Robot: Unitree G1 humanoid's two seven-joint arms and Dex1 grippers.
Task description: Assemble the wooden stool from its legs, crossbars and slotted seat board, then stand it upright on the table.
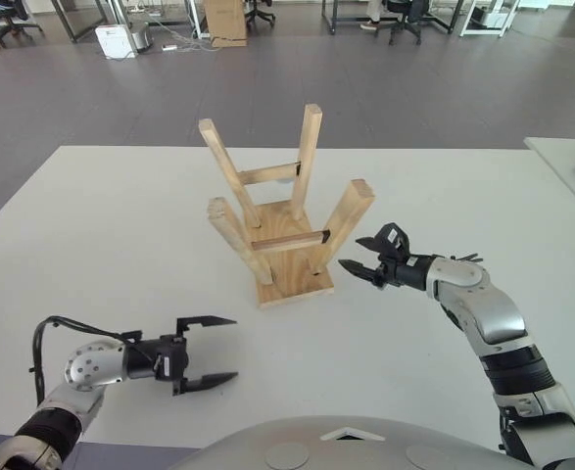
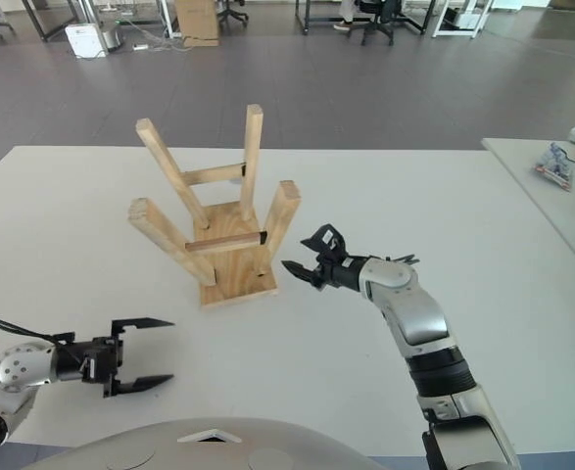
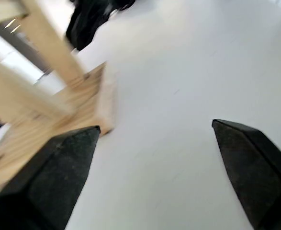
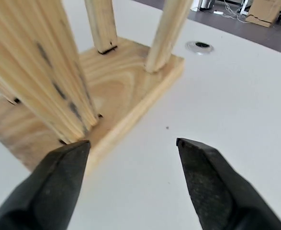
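Observation:
The wooden stool point(image 1: 277, 211) rests upside down near the table's middle, its seat board point(image 1: 289, 275) flat on the white table point(image 1: 111, 225) and its legs pointing up, joined by crossbars point(image 1: 287, 241). My right gripper point(image 1: 363, 255) is open just right of the nearest leg, a little above the table, holding nothing. Its wrist view has the seat board point(image 4: 116, 91) and leg bases close ahead of the fingers point(image 4: 59, 184). My left gripper point(image 1: 218, 350) is open near the table's front edge, left of centre, well short of the stool point(image 3: 44, 96) and empty.
A second white table point(image 2: 551, 186) with small packets stands at the far right. Beyond the table's back edge lies open grey floor with chairs, desks and boxes far behind. A round grommet hole point(image 4: 199, 46) sits in the tabletop past the stool.

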